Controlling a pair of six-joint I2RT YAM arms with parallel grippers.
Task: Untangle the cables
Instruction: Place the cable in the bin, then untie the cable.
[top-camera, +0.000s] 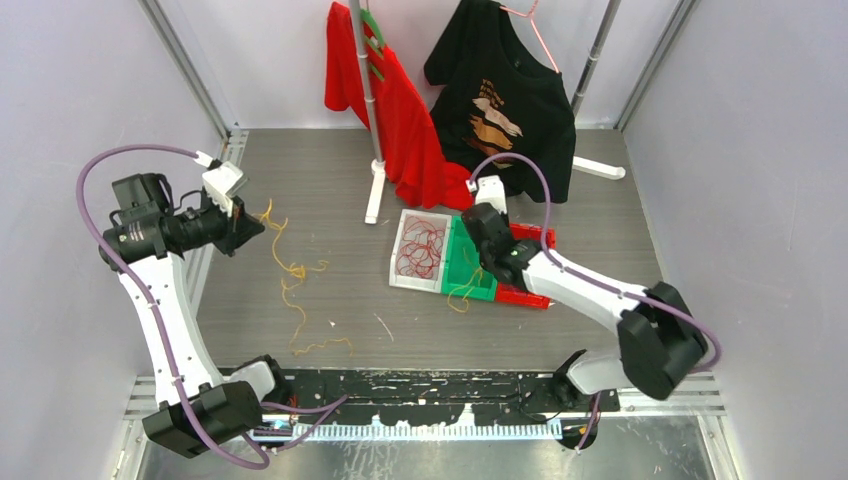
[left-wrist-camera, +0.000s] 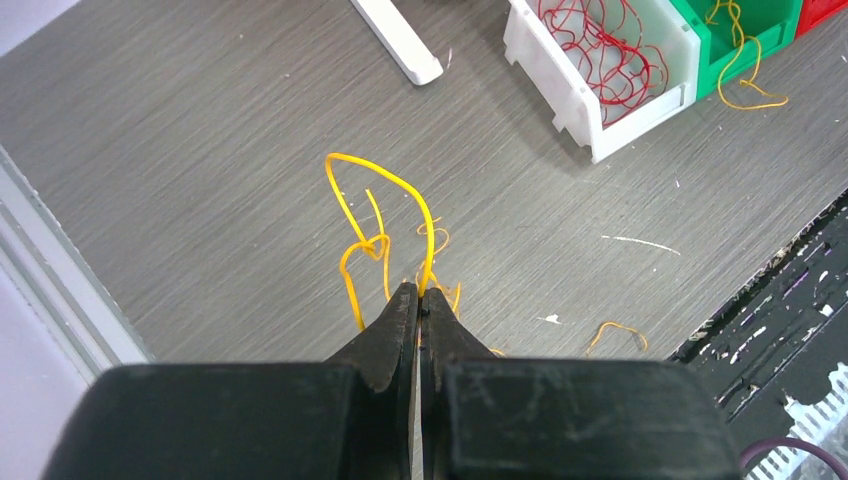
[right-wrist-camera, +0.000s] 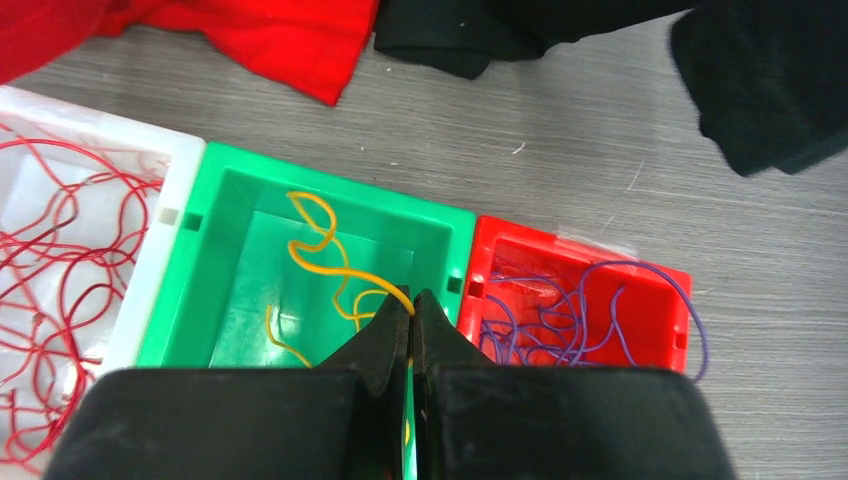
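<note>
Sorting the strands by colour looks to be the step in hand. The left tool is pinched tight on a thin yellow string-like cable, which loops up from its tips above the grey wood-grain bench. In the top view a loose yellow tangle trails from that tool toward six o'clock, on the nine o'clock side of the bench.

The right tool is also closed, with a second yellow strand running into its tips over the green plastic bin. At that bin's nine o'clock sits a white plastic bin holding red cables. At its three o'clock a red plastic bin holds purple cables.

The left arm rises from its base at seven o'clock, elbow bent, with the wrist tipped down and pointing toward three o'clock. The right arm stretches low from five o'clock toward eleven, its wrist tipped down over the bins.

As I judge it, the right tool next needs to part its jaws so the strand drops into the green bin. The left then has to draw its cable free of the tangle without dragging the rest, and carry it toward three o'clock
</note>
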